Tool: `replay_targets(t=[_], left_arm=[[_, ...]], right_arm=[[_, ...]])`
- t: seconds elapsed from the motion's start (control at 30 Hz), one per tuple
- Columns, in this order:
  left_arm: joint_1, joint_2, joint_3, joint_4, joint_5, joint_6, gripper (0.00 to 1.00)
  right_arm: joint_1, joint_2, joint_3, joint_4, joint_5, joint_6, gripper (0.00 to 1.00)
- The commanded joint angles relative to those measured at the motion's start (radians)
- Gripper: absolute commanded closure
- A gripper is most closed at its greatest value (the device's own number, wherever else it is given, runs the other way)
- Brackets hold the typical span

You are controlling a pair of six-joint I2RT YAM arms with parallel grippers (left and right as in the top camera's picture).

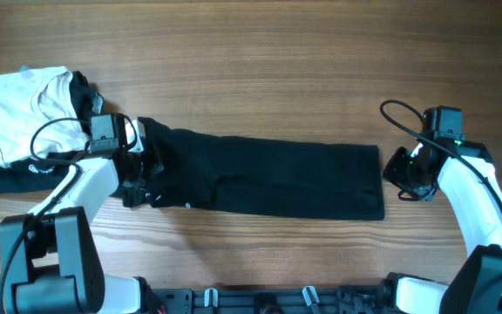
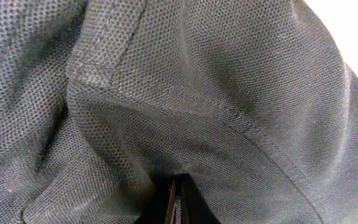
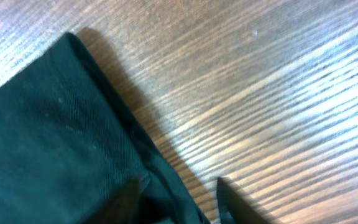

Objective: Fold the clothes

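Note:
The black T-shirt (image 1: 268, 174) lies folded into a long strip across the middle of the table. My left gripper (image 1: 144, 173) is at its bunched left end. In the left wrist view the fingers (image 2: 176, 200) are pressed together on the black T-shirt fabric (image 2: 166, 93), which fills the frame. My right gripper (image 1: 401, 177) is at the strip's right end. In the right wrist view its fingers (image 3: 179, 202) are apart and straddle the edge of the T-shirt (image 3: 48, 143), one over the cloth and one over bare wood.
A folded white garment (image 1: 16, 113) lies at the far left, on top of a folded black garment with white lettering (image 1: 7, 180), just behind my left arm. The wooden table (image 1: 277, 61) shows around the shirt.

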Motion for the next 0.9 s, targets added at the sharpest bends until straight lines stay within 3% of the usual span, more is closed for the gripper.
replay_targets(t=[0.0,0.17,0.33,0.4,0.5,0.6,0.73,0.77,0.87], left_arm=[[-0.002,0.055,-0.043,-0.02,-0.097,-0.012,0.94],[-0.002,0.055,-0.042,-0.033,-0.096,-0.012,0.83],[-0.002,-0.005,0.022,-0.142,-0.028,-0.011,0.69],[-0.002,-0.068,0.068,-0.211,-0.028,-0.011,0.64],[-0.002,-0.185,0.113,-0.278,-0.028,-0.011,0.53],[-0.002,-0.291,0.118,-0.283,-0.021,-0.011,0.49],[-0.002,-0.401,0.118,-0.282,-0.021,-0.011,0.45],[-0.002,-0.419,0.118,-0.282,-0.021,-0.011,0.44],[-0.002,-0.422,0.118,-0.283,-0.021,-0.012,0.44]], right_arm=[[0.0,-0.009,0.014,0.033,0.036,0.008,0.43],[-0.081,0.014,0.014,0.115,-0.161,-0.058,0.39],[-0.223,0.099,0.005,0.055,-0.343,-0.185,0.35],[-0.23,0.15,-0.024,0.041,-0.358,-0.203,0.33],[-0.208,0.223,-0.057,0.054,-0.52,-0.341,0.27],[-0.168,0.259,-0.07,0.069,-0.519,-0.357,0.28],[-0.12,0.27,-0.137,0.166,-0.518,-0.347,0.43],[-0.119,0.27,-0.137,0.167,-0.518,-0.348,0.55],[-0.119,0.27,-0.137,0.167,-0.518,-0.359,0.59]])
